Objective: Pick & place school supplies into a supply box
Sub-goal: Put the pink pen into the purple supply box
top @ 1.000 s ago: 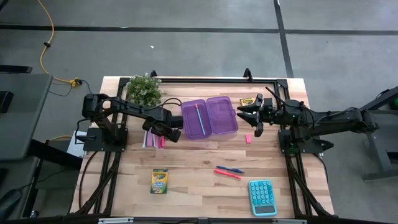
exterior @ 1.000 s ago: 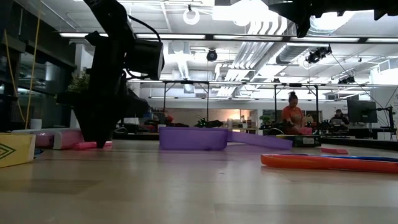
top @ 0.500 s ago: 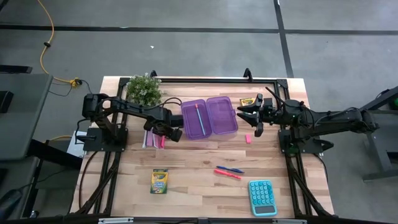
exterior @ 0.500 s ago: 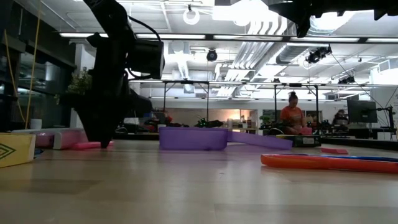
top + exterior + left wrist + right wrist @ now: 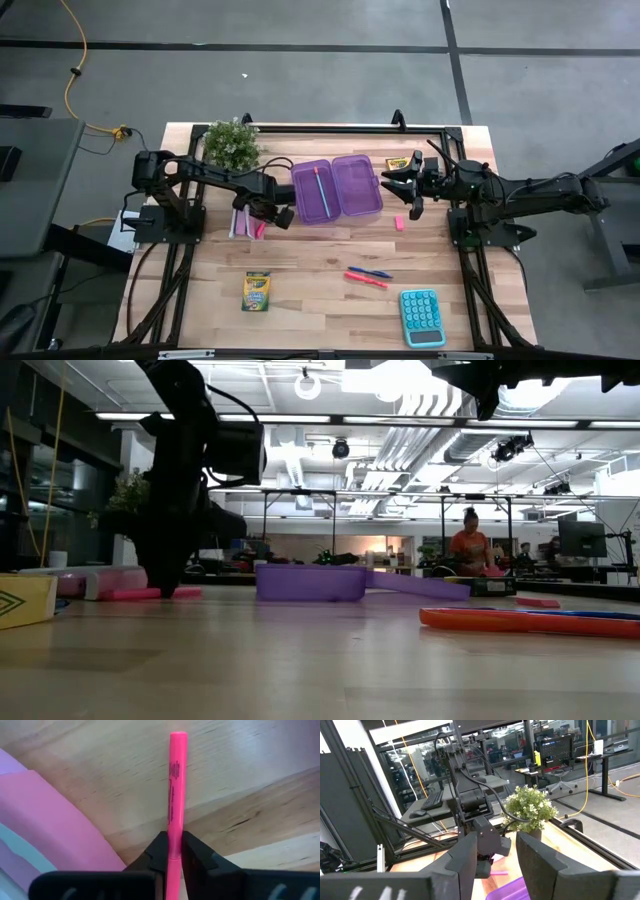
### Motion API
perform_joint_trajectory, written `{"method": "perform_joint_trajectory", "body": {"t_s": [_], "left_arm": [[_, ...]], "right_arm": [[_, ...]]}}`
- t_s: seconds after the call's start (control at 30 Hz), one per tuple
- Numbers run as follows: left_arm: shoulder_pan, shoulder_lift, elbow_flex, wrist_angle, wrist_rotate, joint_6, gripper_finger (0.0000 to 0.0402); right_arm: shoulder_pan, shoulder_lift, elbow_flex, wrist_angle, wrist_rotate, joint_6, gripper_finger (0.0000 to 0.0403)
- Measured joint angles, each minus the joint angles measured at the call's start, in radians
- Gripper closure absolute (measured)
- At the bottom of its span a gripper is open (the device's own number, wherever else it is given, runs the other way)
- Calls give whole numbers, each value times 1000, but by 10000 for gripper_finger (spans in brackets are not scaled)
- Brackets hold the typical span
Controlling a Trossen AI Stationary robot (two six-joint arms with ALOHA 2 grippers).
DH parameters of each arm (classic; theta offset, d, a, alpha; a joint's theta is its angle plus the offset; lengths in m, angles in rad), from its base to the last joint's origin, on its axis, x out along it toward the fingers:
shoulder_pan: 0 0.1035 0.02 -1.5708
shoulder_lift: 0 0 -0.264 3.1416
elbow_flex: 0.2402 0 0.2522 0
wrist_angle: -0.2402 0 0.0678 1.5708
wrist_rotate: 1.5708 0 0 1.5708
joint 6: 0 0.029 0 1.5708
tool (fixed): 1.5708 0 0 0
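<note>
A pink marker (image 5: 176, 790) lies on the wooden table beside a pink-and-white booklet (image 5: 240, 222), left of the open purple supply box (image 5: 337, 188). My left gripper (image 5: 170, 851) points down and is shut on it, also seen in the high view (image 5: 264, 222) and the low view (image 5: 166, 586). A pen (image 5: 317, 185) lies in the box's left half. On the table lie a crayon box (image 5: 257, 291), a second one (image 5: 397, 162), a pink eraser (image 5: 399, 223) and red and blue pens (image 5: 368, 276). My right gripper (image 5: 408, 195) hovers open, right of the box. My left gripper pinches the pink marker's barrel (image 5: 173, 827) between its two fingers, partway along its length. The fingers (image 5: 156, 852) come from above, pointing down, and lie across the marker. The marker lies flat on the table (image 5: 150, 594).
A potted plant (image 5: 232, 143) stands at the far left, behind the left arm. A teal calculator (image 5: 421, 317) lies near the front right. Bare wood stretches across the table's middle and near edge. People sit in the room beyond the table (image 5: 468, 550).
My left gripper has shut on the pink marker while staying in place over it. The marker stays on the table. The right arm has kept still.
</note>
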Motion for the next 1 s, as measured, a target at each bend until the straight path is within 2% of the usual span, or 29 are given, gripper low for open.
{"method": "perform_joint_trajectory", "body": {"t_s": [0.17, 0.3, 0.47, 0.63, 0.8, 1.0], "left_arm": [[1, -4, 0, -1, 17, 63, 378], [-1, -36, -4, -6, 68, 110, 381], [-1, -143, -3, -3, 67, 160, 383], [-7, -305, -3, 10, 68, 242, 384], [-7, -496, -3, 157, 33, 322, 384], [-48, -693, -2, 453, -121, 462, 384]], "right_arm": [[0, 0, 0, 0, 0, 0, 272], [0, 0, 0, 0, -6, 0, 272], [0, 0, 0, 0, -6, 0, 272], [0, 0, 0, 0, -5, 2, 272], [0, 0, 0, 0, -2, 18, 272], [0, 0, 0, 17, -2, 18, 272]]}}
